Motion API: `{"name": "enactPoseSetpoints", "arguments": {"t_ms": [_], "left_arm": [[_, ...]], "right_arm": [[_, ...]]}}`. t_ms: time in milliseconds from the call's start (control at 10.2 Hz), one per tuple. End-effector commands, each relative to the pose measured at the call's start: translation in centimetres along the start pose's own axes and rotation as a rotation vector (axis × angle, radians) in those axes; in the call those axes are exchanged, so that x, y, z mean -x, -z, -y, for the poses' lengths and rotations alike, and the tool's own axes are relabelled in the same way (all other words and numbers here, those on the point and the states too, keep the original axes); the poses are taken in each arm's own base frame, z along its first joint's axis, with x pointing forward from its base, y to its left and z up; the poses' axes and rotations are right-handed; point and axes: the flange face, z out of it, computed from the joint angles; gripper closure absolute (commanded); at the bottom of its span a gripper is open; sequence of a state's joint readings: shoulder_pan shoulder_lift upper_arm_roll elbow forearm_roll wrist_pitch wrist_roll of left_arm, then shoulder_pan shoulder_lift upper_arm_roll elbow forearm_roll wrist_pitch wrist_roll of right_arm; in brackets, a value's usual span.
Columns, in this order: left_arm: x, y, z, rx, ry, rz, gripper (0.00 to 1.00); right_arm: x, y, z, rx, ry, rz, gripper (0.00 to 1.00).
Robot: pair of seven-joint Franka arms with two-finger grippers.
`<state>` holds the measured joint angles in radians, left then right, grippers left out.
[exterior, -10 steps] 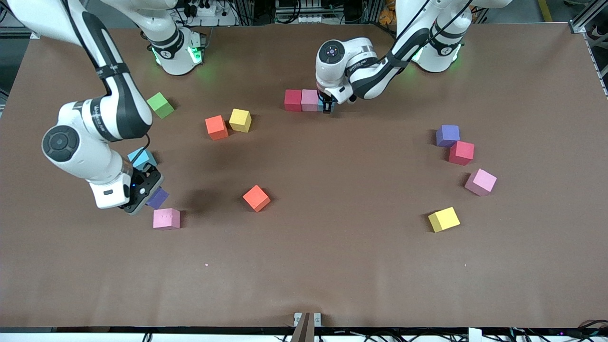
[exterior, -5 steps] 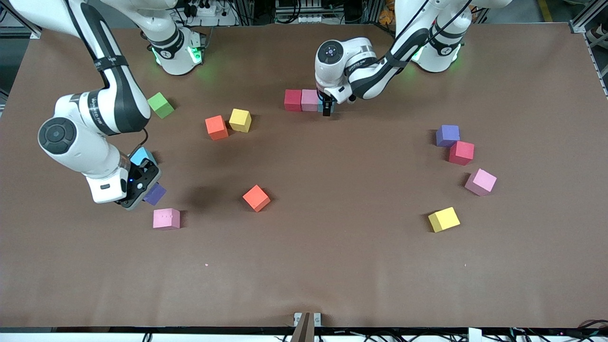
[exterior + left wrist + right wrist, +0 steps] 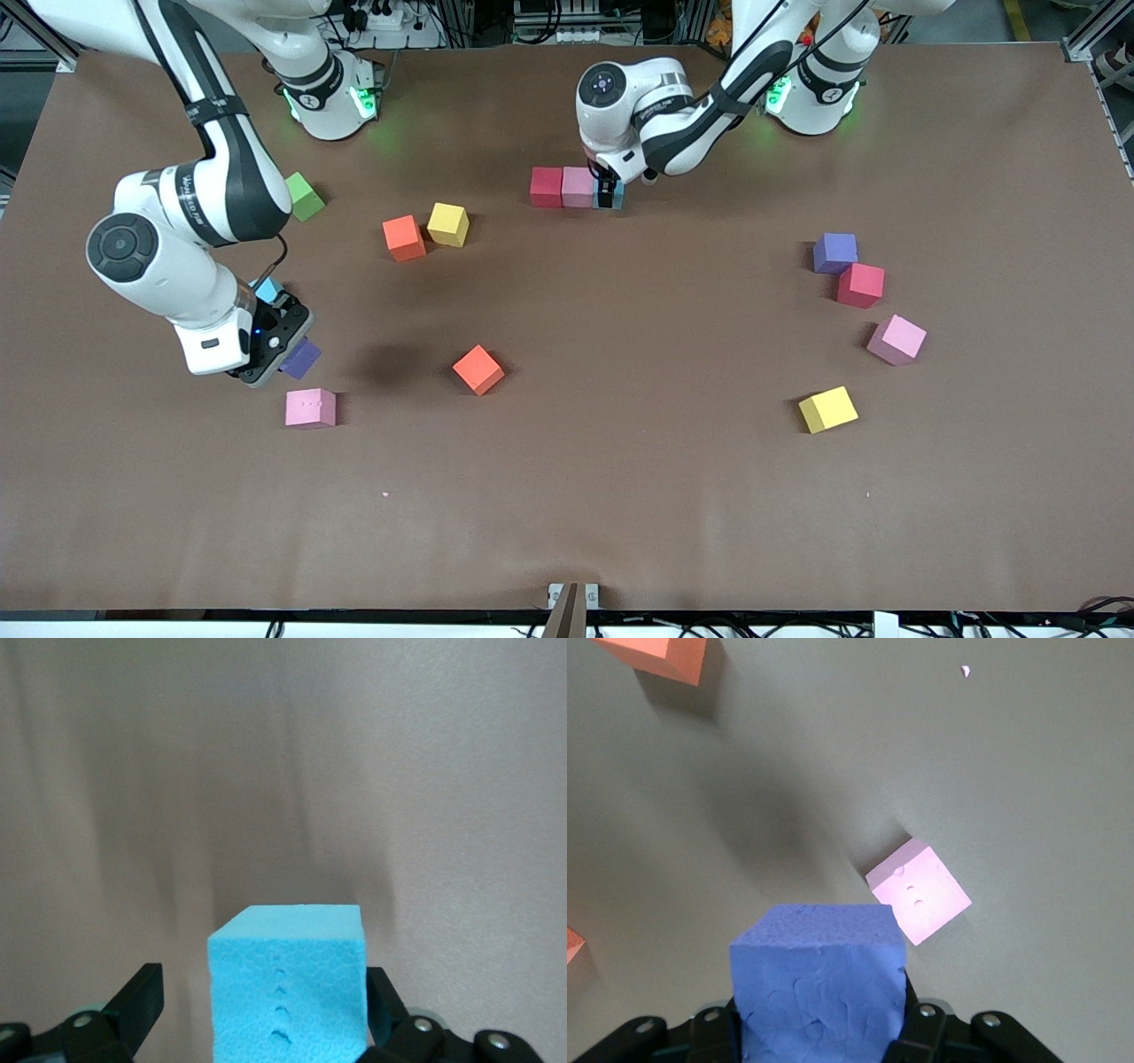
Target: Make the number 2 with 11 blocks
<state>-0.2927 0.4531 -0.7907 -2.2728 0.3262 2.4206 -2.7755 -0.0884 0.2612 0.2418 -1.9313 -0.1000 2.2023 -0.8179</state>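
Row begun: I count a red block [image 3: 546,187], pink block [image 3: 577,186] and blue block [image 3: 609,197] touching, near the bench's edge by the arm bases.
Left gripper [image 3: 607,197]: jaws apart around the blue block [image 3: 288,979], not pinching.
Right gripper [image 3: 285,347]: jaws clamped on a purple block [image 3: 818,979], over the right arm's end.
Loose blocks: scattered mid-bench.
Handling: I judge them light, dentable foam; pinch opposite flat faces.
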Motion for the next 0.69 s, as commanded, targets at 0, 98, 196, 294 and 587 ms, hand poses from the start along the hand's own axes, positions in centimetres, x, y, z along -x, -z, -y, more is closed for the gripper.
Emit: {"name": "enactPoseSetpoints", "arguments": {"t_ms": [0,98,196,294,587], "left_arm": [[0.1,1.7,-0.4,0.059,0.147,-0.046,0.00],[-0.5,2.5,-2.0,0.059,0.173,-0.056,0.00],[-1.0,3.7,-3.8,0.062,0.203,-0.061,0.00],[-1.6,4.9,-5.5,0.064,0.215,-0.069,0.00],[-6.4,9.2,-12.3,0.079,0.235,-0.085,0.00]], "right_arm": [[-1.0,1.1,2.1,0.001,-0.036,0.002,0.65],[-1.6,1.0,3.3,-0.030,-0.057,0.031,0.65],[-2.7,1.1,4.3,-0.038,-0.066,0.034,0.65],[-3.4,1.2,5.0,-0.040,-0.078,0.031,0.65],[-5.0,1.4,6.6,-0.045,-0.088,0.022,0.65]]}}
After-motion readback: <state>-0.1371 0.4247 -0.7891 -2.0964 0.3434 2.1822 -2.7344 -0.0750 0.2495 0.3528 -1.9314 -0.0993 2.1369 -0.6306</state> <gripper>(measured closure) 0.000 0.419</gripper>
